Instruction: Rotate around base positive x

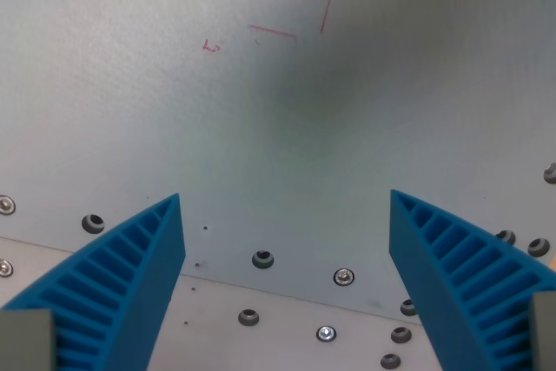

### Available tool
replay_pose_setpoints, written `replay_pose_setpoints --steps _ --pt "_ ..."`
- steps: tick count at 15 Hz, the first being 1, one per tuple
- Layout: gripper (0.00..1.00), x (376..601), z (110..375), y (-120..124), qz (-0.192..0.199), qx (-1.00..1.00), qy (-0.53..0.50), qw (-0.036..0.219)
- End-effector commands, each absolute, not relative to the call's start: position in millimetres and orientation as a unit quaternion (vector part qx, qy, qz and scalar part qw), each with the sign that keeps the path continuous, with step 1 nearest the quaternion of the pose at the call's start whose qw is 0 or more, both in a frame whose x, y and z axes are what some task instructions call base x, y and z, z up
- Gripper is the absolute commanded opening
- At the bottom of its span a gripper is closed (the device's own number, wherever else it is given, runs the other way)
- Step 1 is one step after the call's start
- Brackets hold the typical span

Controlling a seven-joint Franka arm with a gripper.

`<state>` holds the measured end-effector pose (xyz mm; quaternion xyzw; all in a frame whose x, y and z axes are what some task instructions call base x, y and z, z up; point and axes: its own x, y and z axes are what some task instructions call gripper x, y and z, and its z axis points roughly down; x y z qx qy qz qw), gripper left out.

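One view only, from the wrist, looking down past the tool [285,215] onto the table [130,110]. The blue fingers [122,293] frame the lower corners, close to the lens; red pen marks [295,19] lie farther off, near the top.

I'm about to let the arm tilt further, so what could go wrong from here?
The open, empty gripper hangs over the table, so a tilt could dip one blue finger into the surface or the screws. The red marks near the top edge could slip out of view.
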<state>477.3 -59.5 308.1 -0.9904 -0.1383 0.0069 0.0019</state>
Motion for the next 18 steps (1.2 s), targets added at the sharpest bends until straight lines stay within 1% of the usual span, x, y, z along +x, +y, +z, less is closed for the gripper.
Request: replay_pose_setpoints --steps 1,18 --pt "1.0 477.4 310.3 -59.5 0.004 -0.99 -0.138 0.007" --pt "1.0 477.4 310.3 -59.5 -0.01 -0.985 -0.138 0.105"
